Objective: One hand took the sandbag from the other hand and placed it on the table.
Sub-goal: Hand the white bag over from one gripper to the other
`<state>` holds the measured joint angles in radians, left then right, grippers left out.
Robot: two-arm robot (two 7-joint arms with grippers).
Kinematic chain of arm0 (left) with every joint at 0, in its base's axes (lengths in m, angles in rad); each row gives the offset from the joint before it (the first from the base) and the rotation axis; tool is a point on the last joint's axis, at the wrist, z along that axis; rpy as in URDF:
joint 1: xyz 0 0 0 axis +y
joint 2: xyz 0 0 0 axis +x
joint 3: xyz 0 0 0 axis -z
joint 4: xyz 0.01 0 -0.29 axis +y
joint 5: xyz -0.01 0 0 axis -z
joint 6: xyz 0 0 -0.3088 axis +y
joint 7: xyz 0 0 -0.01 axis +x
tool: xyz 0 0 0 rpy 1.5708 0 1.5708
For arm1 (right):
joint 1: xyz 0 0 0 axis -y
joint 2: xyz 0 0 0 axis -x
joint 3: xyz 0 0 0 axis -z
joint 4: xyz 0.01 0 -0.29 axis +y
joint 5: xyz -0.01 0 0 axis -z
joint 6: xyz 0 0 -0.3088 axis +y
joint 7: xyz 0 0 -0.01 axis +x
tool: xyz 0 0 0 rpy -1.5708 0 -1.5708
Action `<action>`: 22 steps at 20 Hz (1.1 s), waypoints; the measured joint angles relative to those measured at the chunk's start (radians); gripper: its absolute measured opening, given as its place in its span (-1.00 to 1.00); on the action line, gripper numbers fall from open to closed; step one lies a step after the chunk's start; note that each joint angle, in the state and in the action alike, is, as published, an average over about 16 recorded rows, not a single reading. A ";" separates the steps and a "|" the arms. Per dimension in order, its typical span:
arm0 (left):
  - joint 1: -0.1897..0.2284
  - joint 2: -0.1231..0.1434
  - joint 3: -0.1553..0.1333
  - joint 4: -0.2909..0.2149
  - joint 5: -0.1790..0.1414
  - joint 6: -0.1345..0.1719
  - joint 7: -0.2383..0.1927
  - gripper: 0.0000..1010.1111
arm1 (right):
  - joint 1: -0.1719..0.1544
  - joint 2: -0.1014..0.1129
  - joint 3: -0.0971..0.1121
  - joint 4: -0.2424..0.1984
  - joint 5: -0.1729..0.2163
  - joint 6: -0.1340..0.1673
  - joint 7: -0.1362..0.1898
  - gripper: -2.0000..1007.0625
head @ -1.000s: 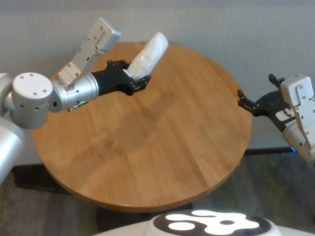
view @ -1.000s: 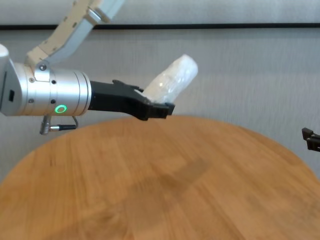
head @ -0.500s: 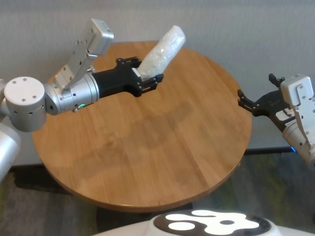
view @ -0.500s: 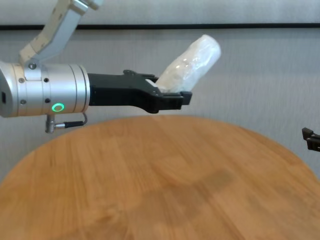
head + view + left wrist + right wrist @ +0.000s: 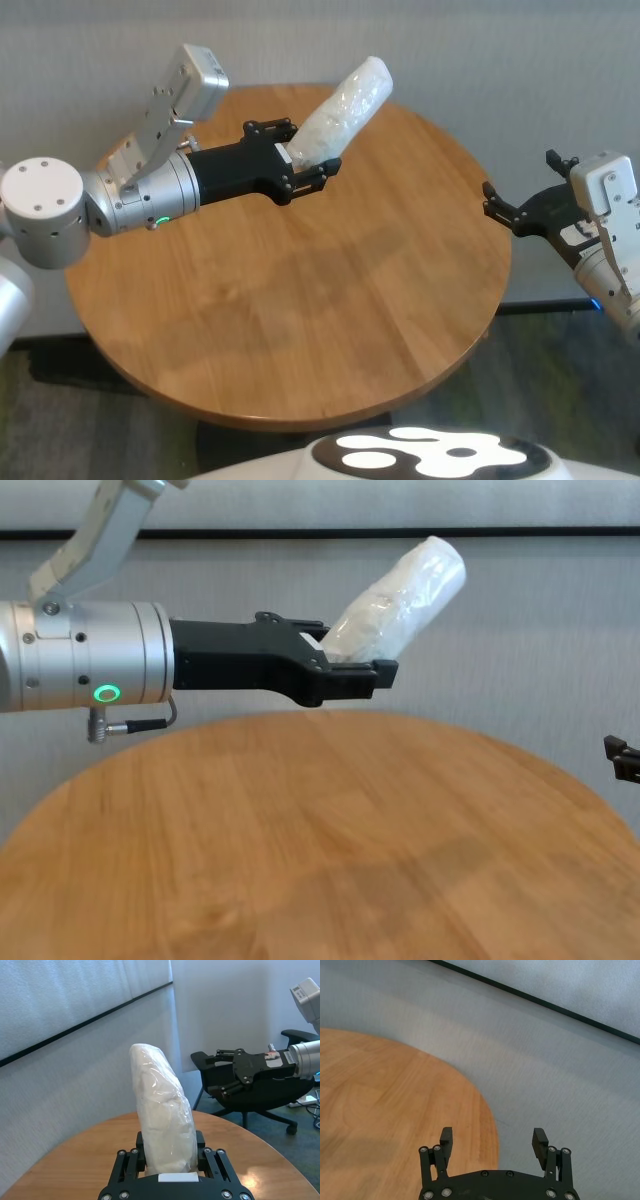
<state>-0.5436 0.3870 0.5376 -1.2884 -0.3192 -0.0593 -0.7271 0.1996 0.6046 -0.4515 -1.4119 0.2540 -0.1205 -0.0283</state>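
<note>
The sandbag (image 5: 342, 115) (image 5: 400, 605) (image 5: 162, 1125), a white oblong bag in crinkly plastic, sticks up and to the right out of my left gripper (image 5: 305, 172) (image 5: 350, 675) (image 5: 167, 1172), which is shut on its lower end. This green-lit left hand holds it in the air above the back of the round wooden table (image 5: 330, 320). My right gripper (image 5: 497, 208) (image 5: 492, 1142), the blue-lit hand, hovers open and empty just off the table's right edge, apart from the bag. It also shows far off in the left wrist view, right gripper (image 5: 210, 1072).
A grey wall (image 5: 480, 60) runs close behind the table. A black office chair (image 5: 260, 1095) stands on the floor beyond the table's right side. My white body (image 5: 420, 455) sits at the table's near edge.
My left arm has carried the sandbag up and to the right, farther over the table toward the right gripper. The right arm has stayed still and open.
</note>
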 joint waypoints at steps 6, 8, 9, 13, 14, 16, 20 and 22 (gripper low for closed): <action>-0.003 0.017 0.017 -0.016 -0.008 -0.006 -0.010 0.15 | 0.000 0.000 0.000 0.000 0.000 0.000 0.000 0.99; -0.005 0.022 0.023 -0.019 -0.010 -0.006 -0.012 0.15 | 0.000 0.000 0.000 0.000 0.000 0.000 0.000 0.99; -0.006 0.024 0.025 -0.020 -0.012 -0.006 -0.013 0.15 | 0.000 0.000 0.000 0.000 0.000 0.000 0.000 0.99; -0.010 0.032 0.032 -0.024 -0.018 -0.005 -0.011 0.15 | 0.000 0.000 0.000 0.000 0.000 0.000 0.000 0.99; -0.011 0.033 0.033 -0.025 -0.021 -0.004 -0.010 0.15 | 0.000 0.000 0.000 0.000 0.000 0.000 0.000 0.99; -0.013 0.036 0.034 -0.025 -0.025 -0.001 -0.007 0.15 | 0.000 0.000 0.000 0.000 0.000 0.000 0.000 0.99; -0.016 0.041 0.036 -0.027 -0.034 0.003 -0.002 0.15 | 0.000 0.000 0.000 0.000 0.000 0.000 0.000 0.99; -0.017 0.042 0.036 -0.027 -0.037 0.006 0.000 0.15 | 0.000 0.000 0.000 0.000 0.000 0.000 0.000 0.99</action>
<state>-0.5603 0.4292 0.5734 -1.3158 -0.3562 -0.0536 -0.7270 0.1996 0.6046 -0.4515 -1.4119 0.2540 -0.1205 -0.0283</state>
